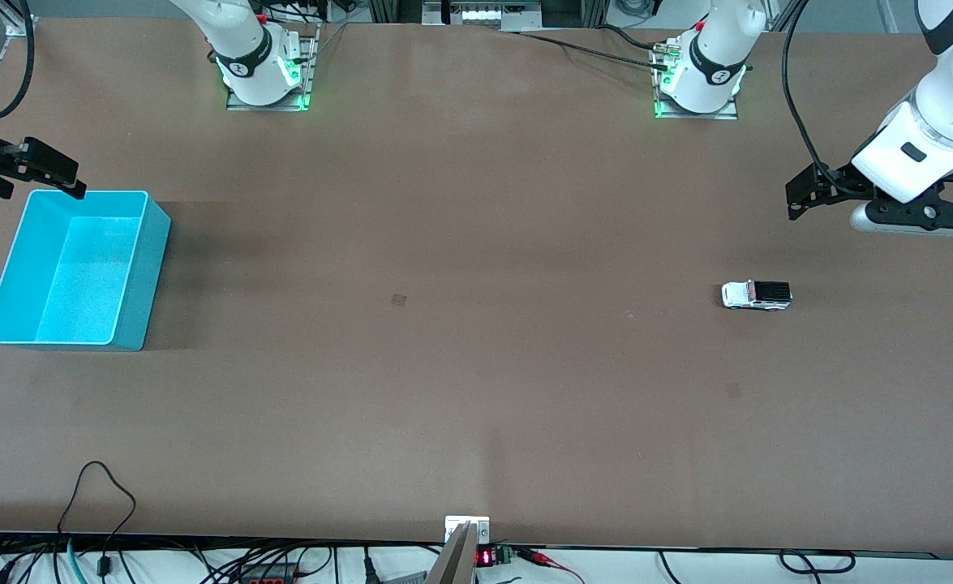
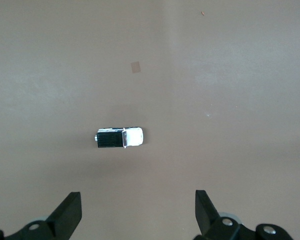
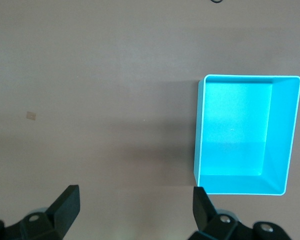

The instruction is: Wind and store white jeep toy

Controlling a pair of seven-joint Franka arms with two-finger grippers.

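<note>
Nothing was done when I looked: the white jeep toy (image 1: 756, 295) sat untouched on the table (image 1: 476, 389) toward the left arm's end, well apart from the empty turquoise bin (image 1: 6, 280), with the left gripper (image 1: 800, 197) and right gripper (image 1: 50, 172) both spread wide, holding nothing.

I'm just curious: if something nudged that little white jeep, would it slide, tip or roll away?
The white jeep toy stands on its wheels on bare table, so it would probably roll lengthwise. It looks tiny, likely light. It seems rigid, so it should hold its shape.
</note>
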